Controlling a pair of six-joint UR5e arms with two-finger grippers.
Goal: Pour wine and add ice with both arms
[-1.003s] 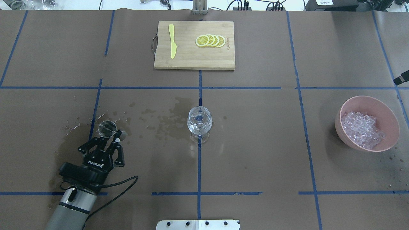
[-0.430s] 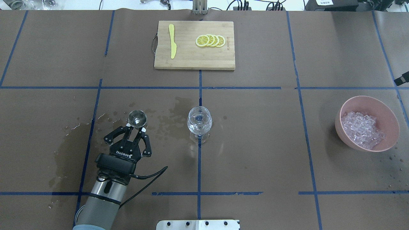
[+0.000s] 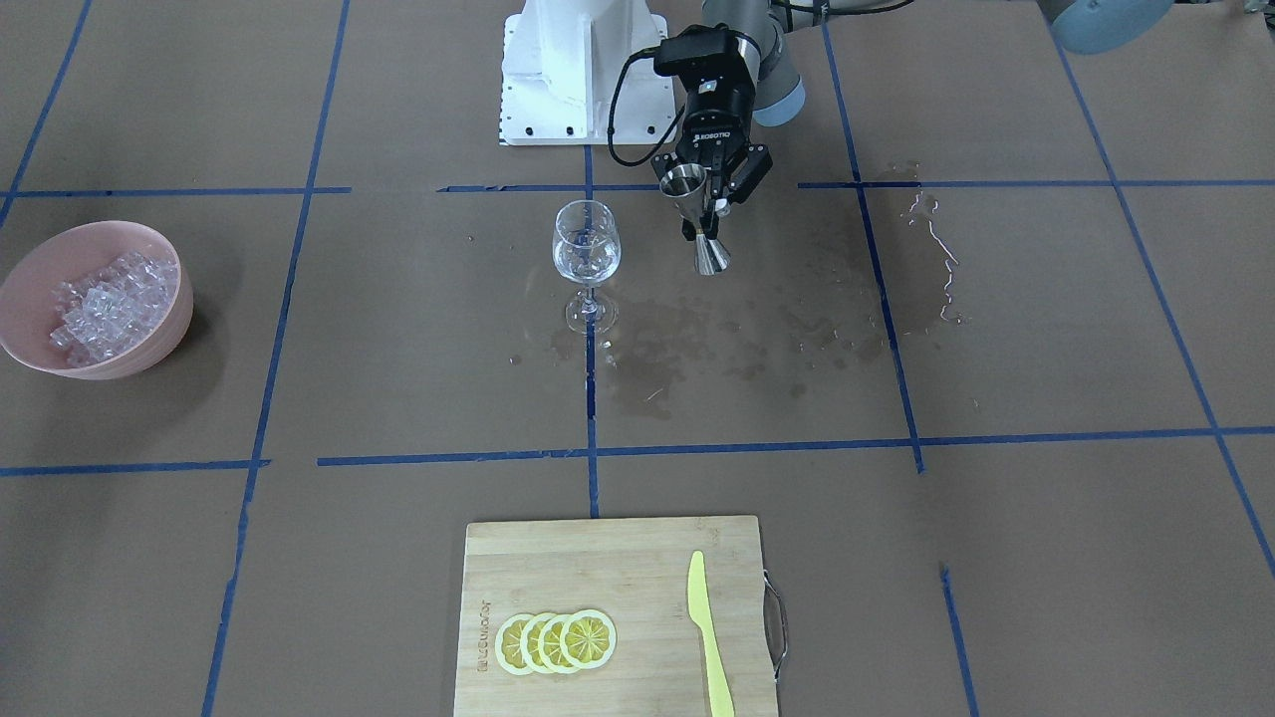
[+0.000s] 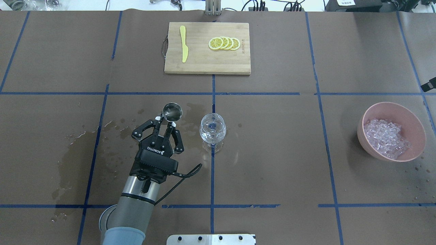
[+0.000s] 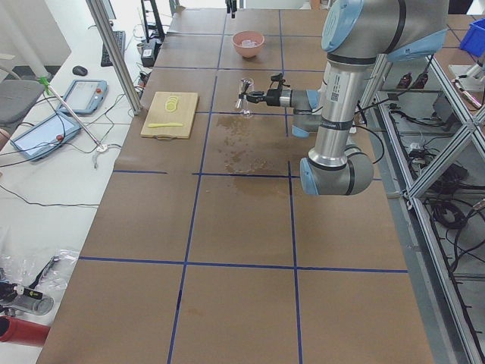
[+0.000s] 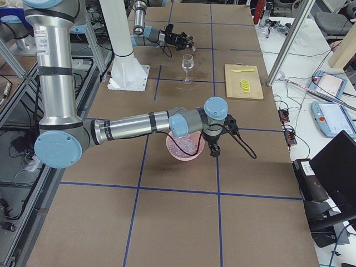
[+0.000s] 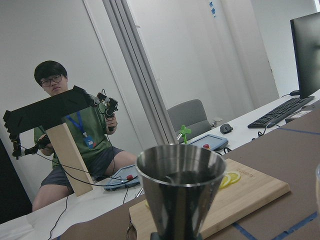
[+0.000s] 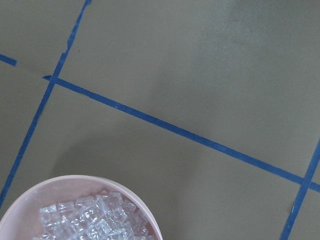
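My left gripper [image 4: 166,121] is shut on a steel jigger [image 4: 172,112] and holds it upright above the table, just left of the wine glass [image 4: 212,131]. In the front-facing view the jigger [image 3: 697,224] hangs to the right of the glass [image 3: 586,249]. The left wrist view shows the jigger's cup [image 7: 180,185]; I cannot make out the wine inside. The ice [image 4: 386,137] lies in a pink bowl [image 4: 417,124] at the right. My right gripper [image 6: 214,146] hovers beside the bowl [image 6: 183,156]; it is open. The right wrist view shows the ice [image 8: 90,220].
A wooden cutting board [image 4: 204,64] with lemon slices [image 4: 224,43] and a yellow knife [image 4: 184,44] lies at the far middle. Wet patches [image 4: 78,149] darken the paper left of the glass. An operator [image 7: 65,130] sits beyond the table.
My left gripper has carried the jigger to the right and a little forward, from the wet patch at the left to just beside the wine glass. The glass and the bowl have not moved.
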